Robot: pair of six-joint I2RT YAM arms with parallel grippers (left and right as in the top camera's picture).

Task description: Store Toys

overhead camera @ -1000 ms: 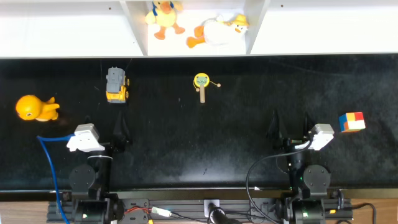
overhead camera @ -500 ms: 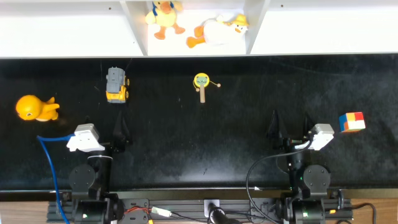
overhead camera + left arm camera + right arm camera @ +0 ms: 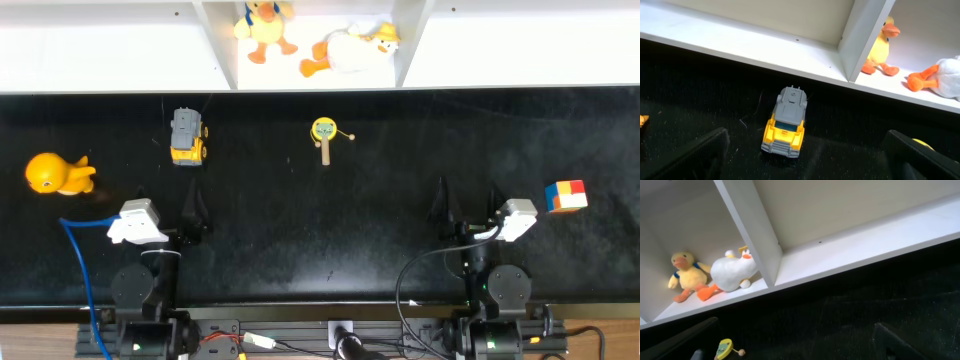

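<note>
Black mat (image 3: pixel 330 240) covers the table, and both arms sit low near their bases at its near edge. The left gripper (image 3: pixel 168 203) is spread wide, holding nothing and touching nothing. Straight ahead of it, well apart, the truck (image 3: pixel 785 121) stands on the mat with its yellow front turned toward the gripper and its grey cab behind. Bare mat lies between the two.

The right gripper (image 3: pixel 466 197) is spread just as wide and is also empty, clear of every toy. The cube (image 3: pixel 565 195) rests on the mat off to its right, near the wrist. The rattle (image 3: pixel 324 134) lies farther out toward the middle of the table, handle pointing back to the arms.

An orange duck (image 3: pixel 58 174) sits on the mat at the far left, out past the left arm. A blue cable (image 3: pixel 85 270) loops beside that arm's base.

A white shelf (image 3: pixel 120 60) runs along the far edge of the mat. In its middle compartment a yellow plush (image 3: pixel 264 24) sits upright, and a white plush (image 3: pixel 350 47) lies just beside it.

Compared with a second ago, both arms and every toy are in the same places, and the fingers are equally wide.
</note>
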